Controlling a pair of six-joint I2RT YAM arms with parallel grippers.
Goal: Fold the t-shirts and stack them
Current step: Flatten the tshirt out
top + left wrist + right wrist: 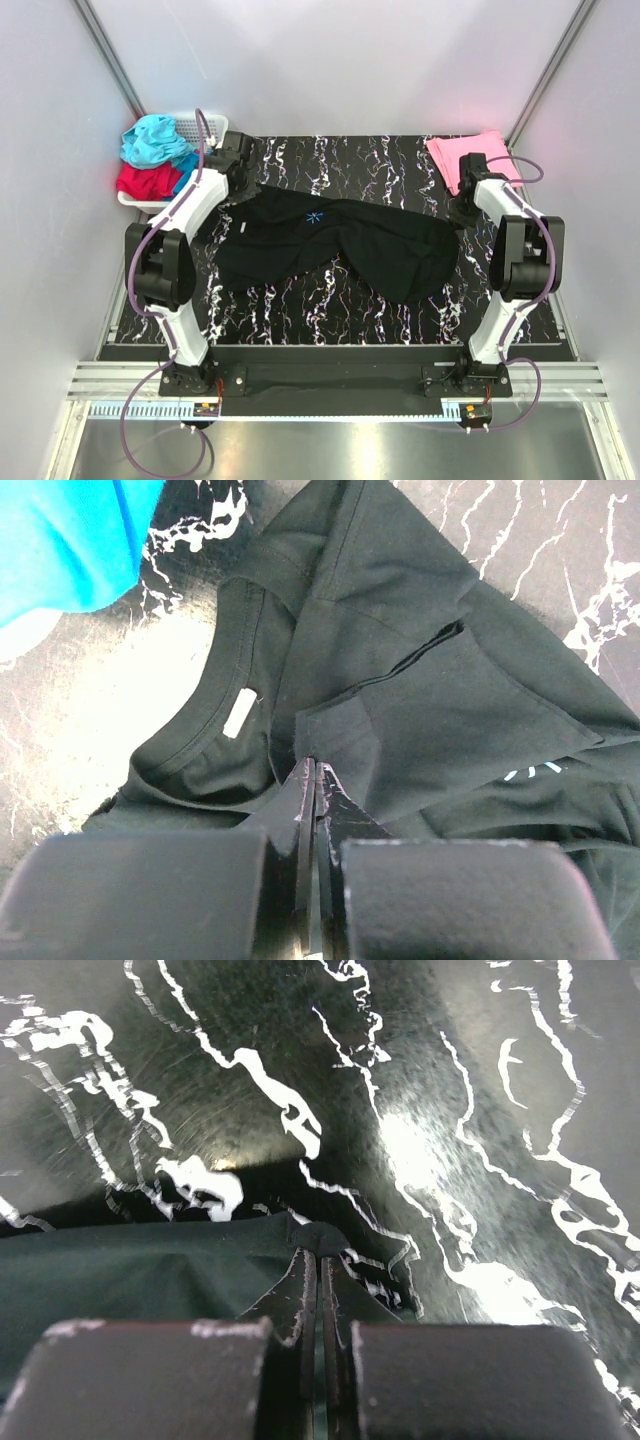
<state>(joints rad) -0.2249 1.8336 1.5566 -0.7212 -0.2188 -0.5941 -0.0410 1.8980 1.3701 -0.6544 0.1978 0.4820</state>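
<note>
The black t-shirt [330, 245] is lying wrinkled in the middle of the counter [330, 310]. The left pincer [315, 780] is squeezing it tight by the shoulder; the right pincer [318, 1250] is squeezing its other end. I think they are flattening it, which needs a gentle pull apart next.

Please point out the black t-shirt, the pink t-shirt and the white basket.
black t-shirt [340, 245], top view, middle of the cloth
pink t-shirt [450, 150], top view, flat upper face
white basket [183, 124], top view, far rim
</note>
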